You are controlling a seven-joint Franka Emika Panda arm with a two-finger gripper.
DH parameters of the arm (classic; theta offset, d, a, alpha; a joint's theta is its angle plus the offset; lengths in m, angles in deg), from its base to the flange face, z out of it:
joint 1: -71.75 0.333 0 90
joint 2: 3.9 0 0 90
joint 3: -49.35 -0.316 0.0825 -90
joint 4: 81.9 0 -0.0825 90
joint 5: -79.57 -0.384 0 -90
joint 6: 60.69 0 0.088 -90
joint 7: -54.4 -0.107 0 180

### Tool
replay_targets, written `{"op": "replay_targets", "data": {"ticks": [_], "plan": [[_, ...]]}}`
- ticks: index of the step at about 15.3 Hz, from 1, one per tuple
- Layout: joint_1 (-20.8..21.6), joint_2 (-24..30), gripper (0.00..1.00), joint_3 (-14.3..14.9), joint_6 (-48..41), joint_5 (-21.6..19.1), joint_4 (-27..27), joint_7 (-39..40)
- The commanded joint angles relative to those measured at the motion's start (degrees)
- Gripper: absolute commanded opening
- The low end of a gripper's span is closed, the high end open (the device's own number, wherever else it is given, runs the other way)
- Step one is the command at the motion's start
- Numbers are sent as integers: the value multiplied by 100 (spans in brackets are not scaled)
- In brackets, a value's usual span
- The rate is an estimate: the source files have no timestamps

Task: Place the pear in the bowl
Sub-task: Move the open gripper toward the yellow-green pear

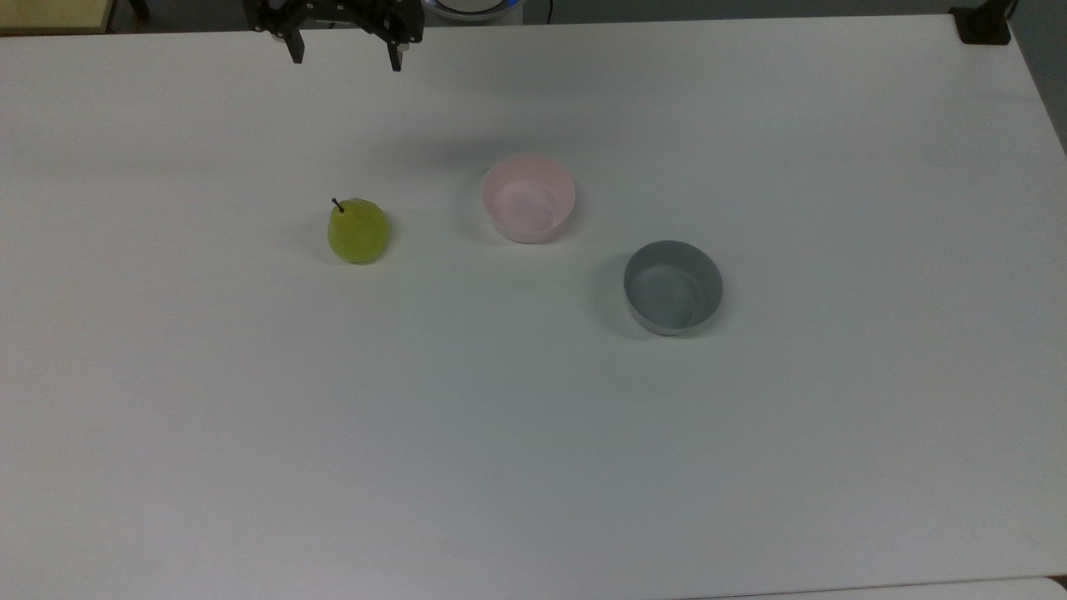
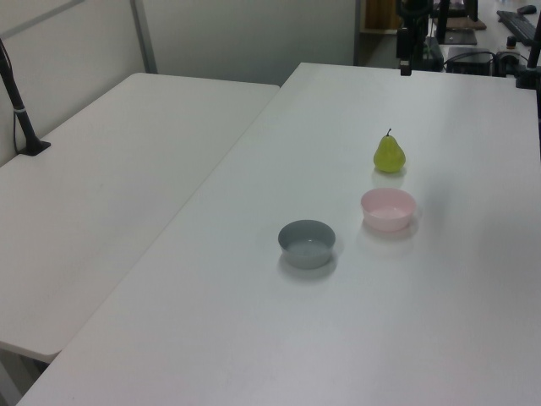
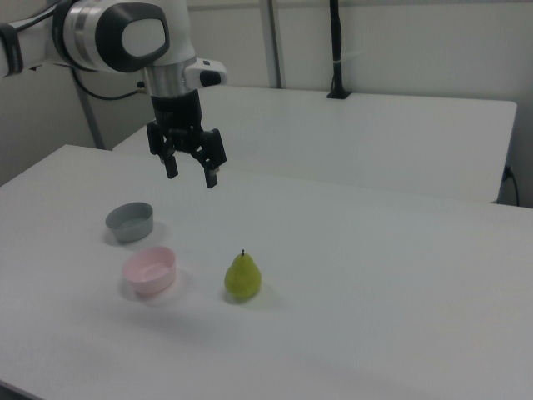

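Smooth plastic bowl point(image 1: 528, 198); matt white table point(image 1: 533, 433)

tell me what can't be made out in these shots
- Black two-finger pincer, top view: its upper part is cut off by the top edge.
- Small yellow-green pear, right view: its underside is hidden against the white table.
- Pale pink plastic bowl, right view: the near wall hides the inside bottom.

The pear point(image 1: 358, 232) is yellow-green with a dark stem, the bowl point(image 1: 528, 198) a plain pale pink, the other bowl point(image 1: 673, 287) a flat blue-grey, the table point(image 1: 533, 433) plain white, and the claw point(image 3: 191, 171) black below a white and grey arm point(image 3: 125, 37).
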Motion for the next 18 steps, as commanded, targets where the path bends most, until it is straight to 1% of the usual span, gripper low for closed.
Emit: {"op": "replay_targets", "data": {"ticks": [1, 3, 6, 13, 15, 18], "plan": [[145, 100, 100, 448, 38, -65, -6, 704], [145, 82, 100, 442, 37, -92, -5, 753], [145, 82, 100, 450, 54, -101, -5, 1086], [172, -23, 100, 451, 124, -83, -5, 1131], [172, -137, 100, 451, 142, -66, -5, 1149], [285, -444, 100, 485, 572, -22, -14, 1149]]}}
